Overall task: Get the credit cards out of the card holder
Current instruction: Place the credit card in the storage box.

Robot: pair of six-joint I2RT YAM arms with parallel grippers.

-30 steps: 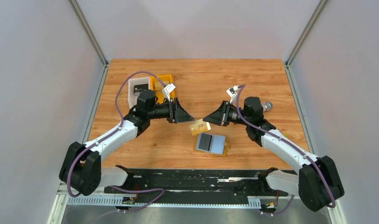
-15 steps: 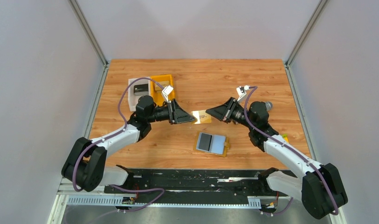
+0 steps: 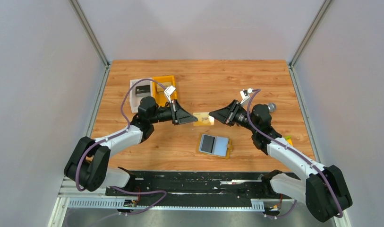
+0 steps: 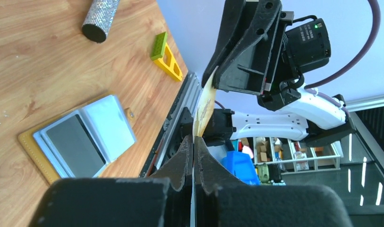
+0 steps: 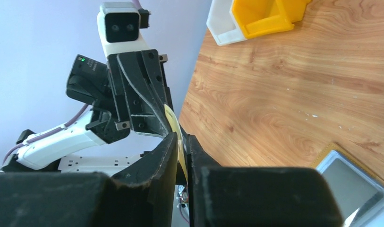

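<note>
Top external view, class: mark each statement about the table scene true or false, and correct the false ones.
1. The card holder lies open on the table. True.
2. The gold card lies flat on the table. False: it is up in the air between the left gripper and the right gripper.
3. The left gripper is shut on the gold card. True.
4. The orange bin stands on the right arm's side. False: it stands on the left arm's side, beside the white bin.

orange bin [image 5: 270,23], white bin [image 5: 221,29], glittery cylinder [image 4: 100,19]
</note>
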